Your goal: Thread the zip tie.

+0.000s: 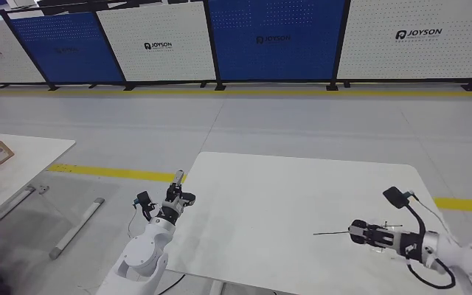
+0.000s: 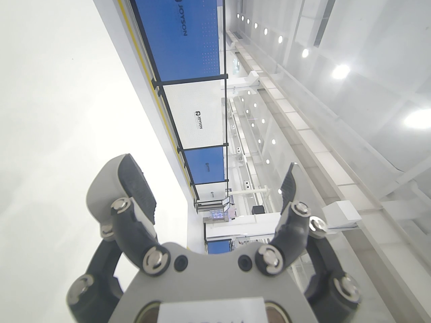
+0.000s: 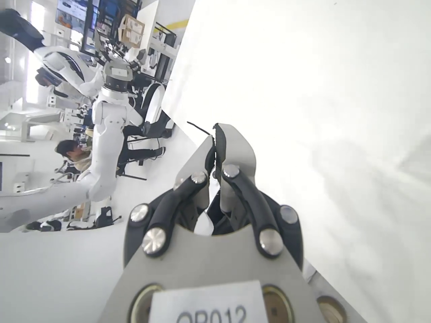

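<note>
The right pincer is pressed shut, its two fingers meeting on the zip tie, a thin black strap whose free end sticks out past the fingertips. In the top view this pincer sits at the lower right of the frame, over the right part of the white desk, pointing toward the frame's left. The strap runs out from it as a fine dark line, roughly level, and ends short of the desk's middle. The strap is held clear of the desk.

The left pincer is spread wide with nothing between its fingers, whose dark ribbed pads face each other. In the top view it stands left of centre in the lower half, right at the desk's left edge, pointing toward the top of the frame, well apart from the strap.

Beyond the desk lies grey floor with a yellow stripe, and a row of blue and white panels crosses the top of the frame.
</note>
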You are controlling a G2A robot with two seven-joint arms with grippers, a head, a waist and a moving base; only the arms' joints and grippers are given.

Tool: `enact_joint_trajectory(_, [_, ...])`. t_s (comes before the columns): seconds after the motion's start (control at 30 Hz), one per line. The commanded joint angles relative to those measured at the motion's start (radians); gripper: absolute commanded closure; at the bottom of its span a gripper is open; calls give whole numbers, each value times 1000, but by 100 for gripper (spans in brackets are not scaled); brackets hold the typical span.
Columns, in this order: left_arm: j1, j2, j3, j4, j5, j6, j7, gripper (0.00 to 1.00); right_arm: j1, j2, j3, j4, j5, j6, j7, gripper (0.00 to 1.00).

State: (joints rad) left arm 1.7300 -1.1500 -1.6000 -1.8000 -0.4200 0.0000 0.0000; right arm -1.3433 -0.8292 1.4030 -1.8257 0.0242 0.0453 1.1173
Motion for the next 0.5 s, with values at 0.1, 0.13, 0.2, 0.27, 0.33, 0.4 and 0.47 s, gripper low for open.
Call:
enact_joint_trajectory(0.1, [0,0,0,0,0,0,0,0,-2,0,9,0,1,0,0,100])
enact_joint_trajectory(0.13, [0,0,0,0,0,0,0,0,-2,0,9,0,1,0,0,100])
enact_joint_trajectory(0.2, [0,0,0,0,0,0,0,0,-2,0,9,0,1,0,0,100])
enact_joint_trajectory(0.27, [-7,-1,2,0,-7,4,0,0,-2,0,9,0,1,0,0,100])
enact_joint_trajectory(0.33, [-22,-2,16,-21,-7,19,-26,0,-4,-3,0,7,2,-15,-46,100])
enact_joint_trajectory(0.4, [-26,-3,20,-52,-26,39,-51,0,-1,-8,-13,12,6,-55,-95,100])
enact_joint_trajectory(0.47, [-23,-3,29,-96,-31,62,-78,0,8,-14,-37,14,-3,-118,-135,100])
